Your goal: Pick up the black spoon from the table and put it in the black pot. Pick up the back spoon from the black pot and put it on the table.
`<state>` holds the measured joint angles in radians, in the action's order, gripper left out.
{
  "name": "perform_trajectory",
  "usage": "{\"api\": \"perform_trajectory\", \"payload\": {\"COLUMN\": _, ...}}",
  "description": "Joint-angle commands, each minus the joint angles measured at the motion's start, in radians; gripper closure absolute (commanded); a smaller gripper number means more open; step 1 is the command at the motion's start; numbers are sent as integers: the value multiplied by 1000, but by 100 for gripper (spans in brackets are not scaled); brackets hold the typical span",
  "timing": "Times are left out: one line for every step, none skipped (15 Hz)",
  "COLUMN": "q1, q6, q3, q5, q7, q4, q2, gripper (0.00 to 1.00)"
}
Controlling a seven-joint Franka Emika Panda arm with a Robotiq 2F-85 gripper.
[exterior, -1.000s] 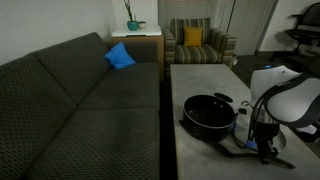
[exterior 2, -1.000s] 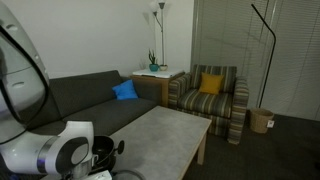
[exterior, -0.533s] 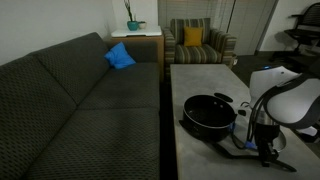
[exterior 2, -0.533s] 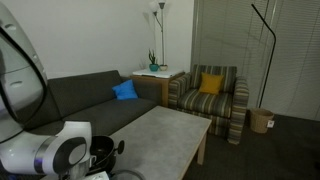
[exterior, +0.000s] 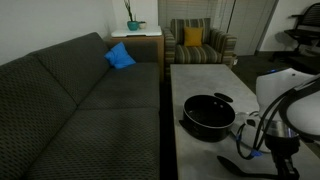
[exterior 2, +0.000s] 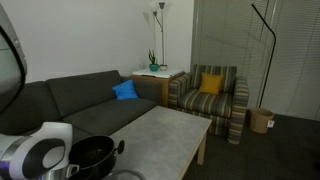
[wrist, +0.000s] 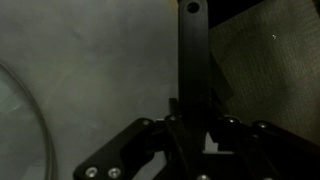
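Observation:
The black spoon (exterior: 236, 161) lies almost level just over the near end of the grey table (exterior: 200, 75), its bowl pointing toward the sofa. My gripper (exterior: 272, 157) is shut on its handle. In the wrist view the handle (wrist: 192, 50) runs straight up from between my fingers (wrist: 192, 125), over the table's edge. The black pot (exterior: 208, 115) stands on the table beside the spoon, a little farther back. It also shows in an exterior view (exterior 2: 92, 155) beside my arm. I can see inside the pot.
A glass lid (exterior: 247, 147) lies on the table between pot and gripper; its rim arcs at the wrist view's left (wrist: 30, 110). A dark sofa (exterior: 80, 110) runs along the table. A striped armchair (exterior: 198, 42) stands beyond the far end. Carpet (wrist: 270, 60) lies past the table edge.
My arm has shifted toward the near table end and sideways away from the pot. The spoon now shows stretched out from the gripper toward the sofa.

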<state>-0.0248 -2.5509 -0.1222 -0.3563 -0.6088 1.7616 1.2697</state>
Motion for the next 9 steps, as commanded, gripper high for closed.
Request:
{"api": "perform_trajectory", "payload": {"q1": -5, "q6": 13, "q3": 17, "q5": 11, "q7": 90, "q4": 157, "q2": -126, "gripper": 93}}
{"api": "perform_trajectory", "payload": {"q1": -5, "q6": 12, "q3": 20, "q5": 11, "q7": 121, "q4": 184, "q2": -148, "gripper": 93}}
{"api": "perform_trajectory", "payload": {"q1": -3, "q6": 5, "q3": 24, "q5": 14, "q7": 157, "q4": 218, "q2": -178, "gripper": 93}}
{"api": "perform_trajectory", "payload": {"q1": -6, "q6": -5, "q3": 29, "q5": 15, "q7": 190, "q4": 249, "q2": -206, "gripper": 93}}
{"api": "perform_trajectory", "payload": {"q1": -10, "q6": -11, "q3": 37, "q5": 15, "q7": 223, "q4": 274, "q2": -233, "gripper": 93}}
{"api": "perform_trajectory", "payload": {"q1": -16, "q6": -25, "q3": 46, "q5": 11, "q7": 251, "q4": 296, "q2": -259, "gripper": 93}}
{"api": "perform_trajectory", "payload": {"q1": -29, "q6": -49, "q3": 54, "q5": 5, "q7": 289, "q4": 333, "q2": -296, "gripper": 93}}
{"api": "perform_trajectory", "payload": {"q1": -40, "q6": -50, "q3": 62, "q5": 1, "q7": 314, "q4": 352, "q2": -327, "gripper": 93}}
{"api": "perform_trajectory", "payload": {"q1": -54, "q6": -43, "q3": 70, "q5": 0, "q7": 340, "q4": 368, "q2": -355, "gripper": 93}}
